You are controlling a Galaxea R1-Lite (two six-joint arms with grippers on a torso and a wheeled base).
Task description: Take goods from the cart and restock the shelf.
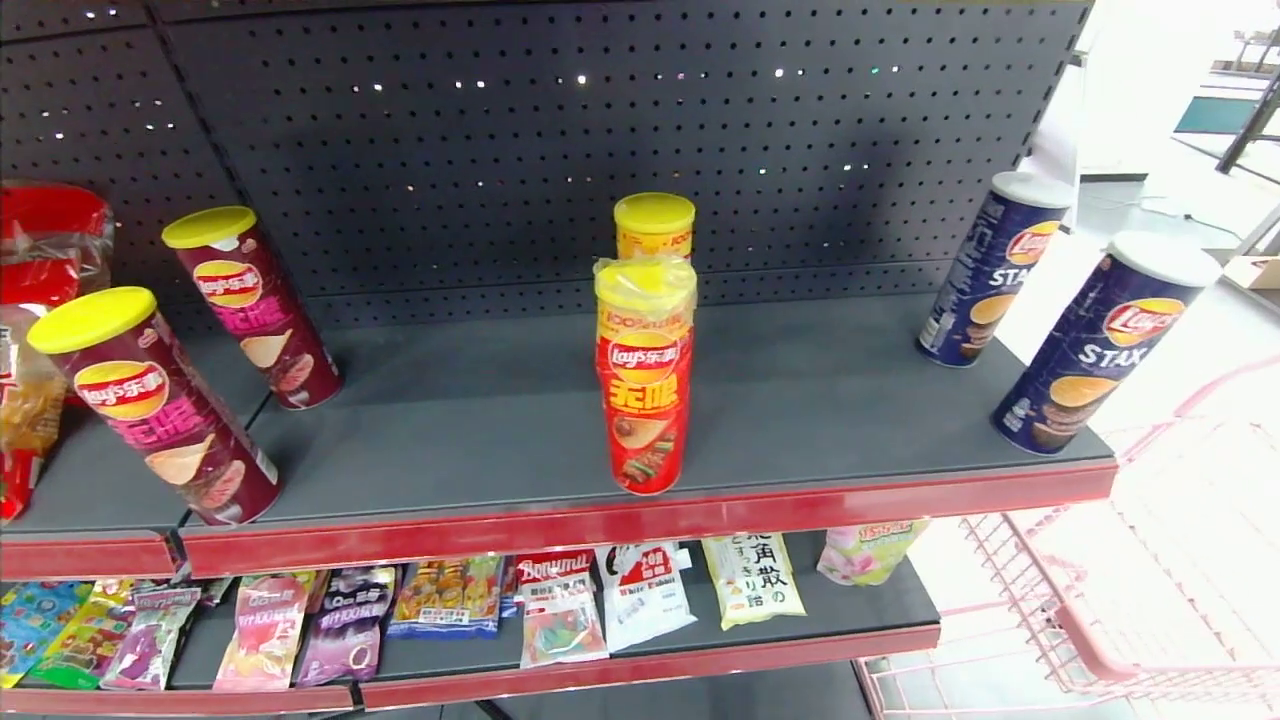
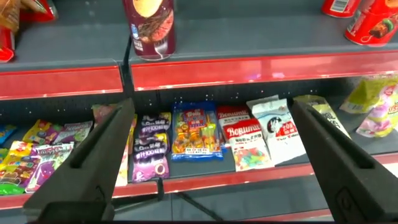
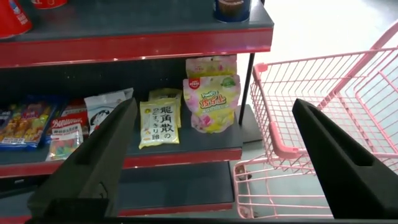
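Upper shelf (image 1: 450, 420): a red can (image 1: 645, 380) stands upright at centre, close to the front edge. A second can (image 1: 654, 225) with a yellow lid stands directly behind it, near the back panel. At the left end stand two maroon cans with yellow lids, the front one (image 1: 150, 400) at the edge and the rear one (image 1: 255, 300) further back. At the right end stand two blue cans with white lids, one (image 1: 1100, 340) near the front corner and the other (image 1: 990, 270) behind it. The three pairs stand well apart.

Lower shelf (image 1: 870, 605): snack bags (image 1: 560, 600) lie in a row along the front.

Cart (image 1: 1080, 600): pink wire, standing just beside the right end of the shelving. Nothing can be seen in it.

Left gripper (image 2: 212, 106): fingers spread wide, nothing between them. It sits in front of the lower shelf and faces the bags, with the front maroon can above it.

Right gripper (image 3: 214, 102): fingers spread wide, holding nothing. It sits in front of the right end of the lower shelf. A yellow bag (image 3: 158, 121) and a pink-green bag (image 3: 211, 99) lie ahead of it, and the cart is alongside.
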